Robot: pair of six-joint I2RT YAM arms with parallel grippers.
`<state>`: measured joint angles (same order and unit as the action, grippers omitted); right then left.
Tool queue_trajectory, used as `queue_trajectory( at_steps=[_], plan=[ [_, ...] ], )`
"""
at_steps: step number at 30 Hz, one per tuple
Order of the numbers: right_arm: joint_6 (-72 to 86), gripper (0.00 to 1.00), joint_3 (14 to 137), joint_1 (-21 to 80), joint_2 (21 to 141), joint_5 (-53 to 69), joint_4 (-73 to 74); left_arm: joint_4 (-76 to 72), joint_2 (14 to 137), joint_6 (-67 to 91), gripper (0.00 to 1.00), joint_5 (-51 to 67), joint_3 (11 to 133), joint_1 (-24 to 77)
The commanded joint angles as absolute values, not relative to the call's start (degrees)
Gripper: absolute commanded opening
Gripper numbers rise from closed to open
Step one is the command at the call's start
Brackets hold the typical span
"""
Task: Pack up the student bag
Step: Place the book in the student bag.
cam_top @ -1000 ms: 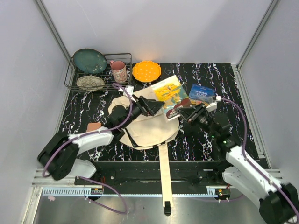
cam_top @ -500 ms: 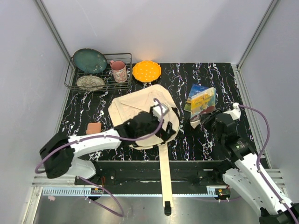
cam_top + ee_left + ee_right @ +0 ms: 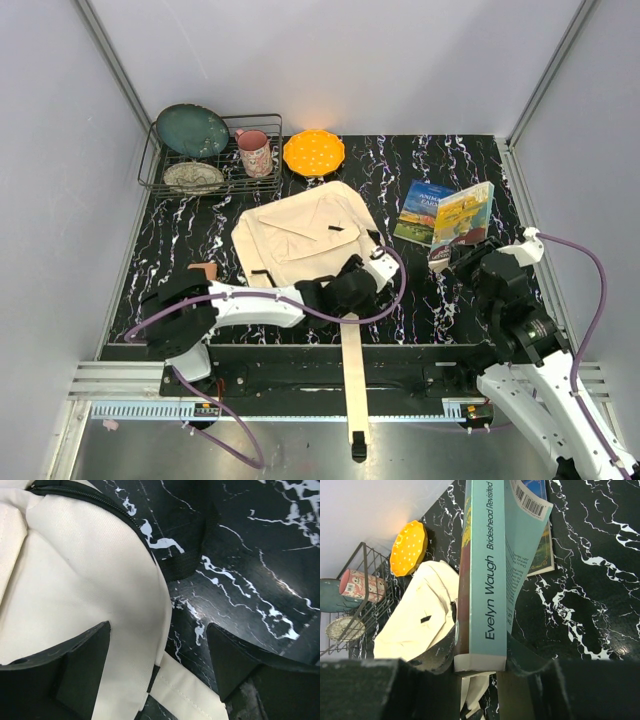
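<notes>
Lying flat — cream canvas student bag (image 3: 300,235)

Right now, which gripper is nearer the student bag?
Left. The left gripper is open at the student bag's near edge; the right gripper holds a book off to its right.

I read "Evelyn Waugh" and "Brideshead Revisited" on the book (image 3: 482,580) spine. Its barcode (image 3: 530,502) digits are too small for me.

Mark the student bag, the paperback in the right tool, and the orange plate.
student bag (image 3: 300,235), top external view, cream front panel
paperback (image 3: 481,580), right wrist view, teal spine
orange plate (image 3: 313,152), top external view, centre of the plate
</notes>
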<state>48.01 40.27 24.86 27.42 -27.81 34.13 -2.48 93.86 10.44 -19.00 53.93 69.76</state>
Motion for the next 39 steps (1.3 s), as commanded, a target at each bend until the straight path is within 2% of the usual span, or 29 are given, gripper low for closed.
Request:
queue_trajectory(
  at_steps=[1,4,6,11,13,16,18,19,20,23,25,28,29,30,36,39],
  plan=[
    [47.7,0.01,43.0,24.9,27.4,-28.9,29.2,-0.7,96.9,10.2,0.81,-30.0,57.6,70.8],
    [47.9,0.02,42.7,24.8,27.6,-28.3,28.9,2.1,99.6,12.0,0.74,-35.1,59.1,71.1],
    [48.0,0.02,42.4,24.9,27.4,-27.9,28.5,3.6,100.5,12.7,0.66,-38.3,59.9,71.2],
    [48.2,0.03,41.9,24.8,27.2,-27.2,28.6,4.7,101.2,12.1,0.56,-41.7,60.3,71.2],
    [48.1,0.03,41.9,24.9,27.2,-26.8,28.5,5.0,101.0,11.9,0.36,-42.0,60.3,71.2],
    [47.9,0.04,41.7,24.9,27.2,-25.8,28.5,4.7,99.0,11.5,0.21,-41.7,59.7,71.2],
    [47.6,0.03,41.2,24.8,27.1,-24.2,28.5,5.4,96.9,11.0,0.2,-41.5,59.9,71.1],
    [47.2,0.03,41.1,24.9,27.0,-23.5,28.5,5.8,96.2,9.8,0.08,-41.4,60.2,71.1],
    [47.1,0.01,40.8,24.8,26.9,-22.7,28.5,6.1,95.7,9.1,0.06,-41.5,60.8,70.9],
    [47.2,0.01,40.1,24.8,27.0,-18.4,28.5,7.2,93.3,5.7,0.06,-39.6,62.1,69.9],
    [47.5,0.0,39.7,24.8,27.0,-14.8,28.7,8.3,91.2,4.8,0.0,-36.1,62.7,68.7],
    [48.7,0.0,38.5,24.8,26.5,-10.3,29.2,8.3,87.5,3.9,0.0,-27.6,62.3,64.2],
    [49.1,0.0,38.2,24.8,25.6,-9.8,29.5,8.5,86.3,3.7,0.09,-26.2,62.6,63.3],
    [49.4,0.0,37.9,24.9,25.1,-9.1,30.1,9.0,85.9,3.3,0.1,-22.4,62.7,62.6],
    [49.9,0.0,36.5,24.9,22.2,-4.1,30.5,9.9,84.6,3.2,0.08,-8.1,63.3,56.8],
    [49.7,0.0,37.1,24.8,22.5,-1.0,31.3,10.4,84.1,3.3,0.21,-0.9,64.0,54.1]
  ],
)
